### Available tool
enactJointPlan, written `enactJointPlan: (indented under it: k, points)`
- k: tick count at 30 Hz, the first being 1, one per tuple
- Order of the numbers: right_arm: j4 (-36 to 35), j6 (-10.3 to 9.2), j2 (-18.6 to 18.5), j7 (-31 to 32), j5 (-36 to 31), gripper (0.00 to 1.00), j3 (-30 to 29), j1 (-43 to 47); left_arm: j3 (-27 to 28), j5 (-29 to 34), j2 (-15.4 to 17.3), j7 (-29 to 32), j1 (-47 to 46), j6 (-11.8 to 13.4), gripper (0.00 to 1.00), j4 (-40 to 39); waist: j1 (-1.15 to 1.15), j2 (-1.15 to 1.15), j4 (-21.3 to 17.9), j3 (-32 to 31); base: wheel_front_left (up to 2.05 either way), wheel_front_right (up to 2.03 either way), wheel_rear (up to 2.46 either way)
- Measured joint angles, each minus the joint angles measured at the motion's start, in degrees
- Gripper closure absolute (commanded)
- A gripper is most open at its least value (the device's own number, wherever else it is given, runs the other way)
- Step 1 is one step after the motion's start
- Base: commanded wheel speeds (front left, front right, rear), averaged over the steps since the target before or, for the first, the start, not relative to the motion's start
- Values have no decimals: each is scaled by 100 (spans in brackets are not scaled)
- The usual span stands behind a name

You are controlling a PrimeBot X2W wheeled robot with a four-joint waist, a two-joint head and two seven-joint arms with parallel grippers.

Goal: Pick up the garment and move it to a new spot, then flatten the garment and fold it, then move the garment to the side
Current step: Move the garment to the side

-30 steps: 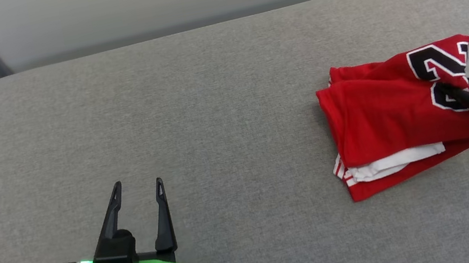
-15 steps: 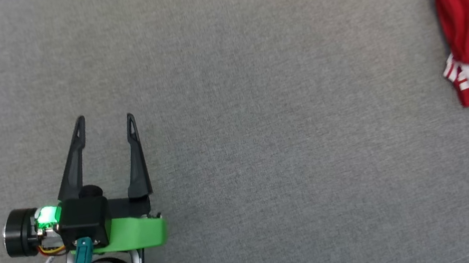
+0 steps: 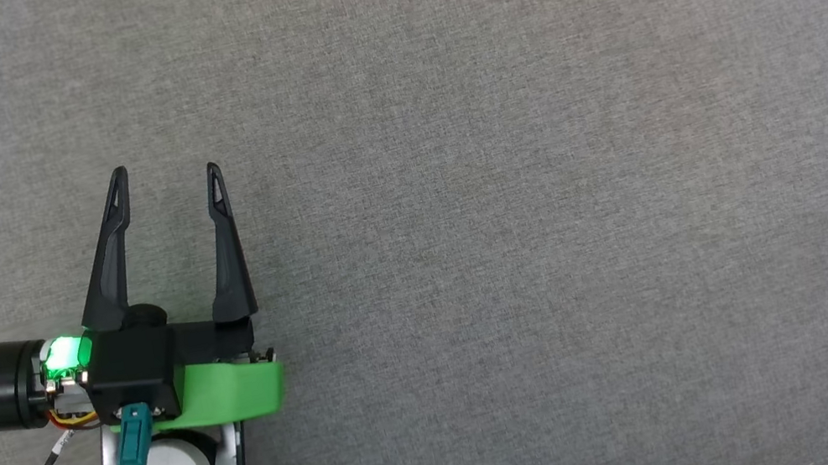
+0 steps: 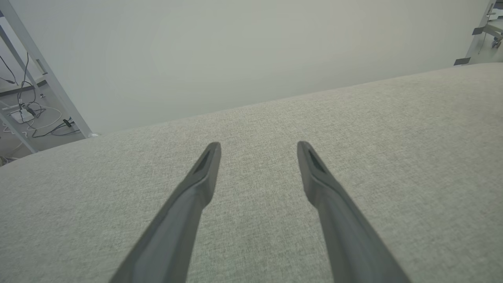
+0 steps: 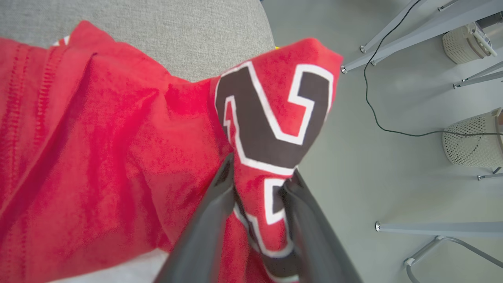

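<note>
A soft red cloth T-shirt [image 5: 118, 137] with a black-and-white number lies bunched at the right end of a flat grey woven table [image 3: 503, 208]. The right gripper [image 5: 261, 169] is letting go of a fold of it, opening its thin dark fingers. The left gripper [image 3: 165, 171] is spread wide, holding nothing.

1. Work surface [image 3: 519, 248]: grey woven fabric, evenly lit, with a rounded corner.
2. Wall [image 4: 235, 51] behind it: plain and pale.
3. Floor [image 5: 353, 169]: smooth grey.
4. Metal frame legs [image 5: 397, 35] stood on the floor; a dark cable [image 5: 416, 135] trailed between them.
5. Two white perforated baskets [image 5: 469, 137] sat nearby.
6. Loose wires [image 4: 39, 118] lay beside slanted struts [image 4: 43, 74].
</note>
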Motion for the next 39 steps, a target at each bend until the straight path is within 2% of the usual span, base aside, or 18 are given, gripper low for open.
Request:
enactJointPlan:
  k: [8, 15, 19, 24, 29, 34, 39]
  points:
    - [345, 0, 138, -893, -508, 0, -211, -9, -58, -29, 5, -1, 69, 49, 0, 101, -1, 0, 76, -389, 0, 0, 0]
    - [-77, 0, 377, -2292, -934, 0, -624, 172, 4, -242, -82, -1, 480, 108, 0, 282, -2, 0, 201, -906, 0, 0, 0]
    - [-545, 0, 700, -2713, -1289, 0, -1021, 516, 53, -286, -126, 0, 695, 110, 0, 393, -2, 0, 304, -1216, 0, 0, 0]
    - [-1645, 0, 1367, -2809, -1866, 0, -1948, 1151, 97, -345, -182, -1, 864, 114, 0, 491, -2, 0, 468, -1576, 0, 0, 0]
    - [-3293, 0, 2356, -2833, -2494, 0, -2653, 2218, 153, -377, -255, -1, 951, 83, 0, 572, -2, 0, 696, -1897, 0, 0, 0]
    - [-4374, 0, 3204, -2832, -2797, 0, -2720, 3148, 238, -421, -279, 0, 985, -21, 0, 694, -2, 0, 944, -2162, 0, 0, 0]
    - [-4812, 0, 3794, -2833, -2828, 0, -2602, 3806, 245, -426, -321, 0, 1006, -90, 0, 776, -2, -1, 1130, -2392, 0, 0, 0]
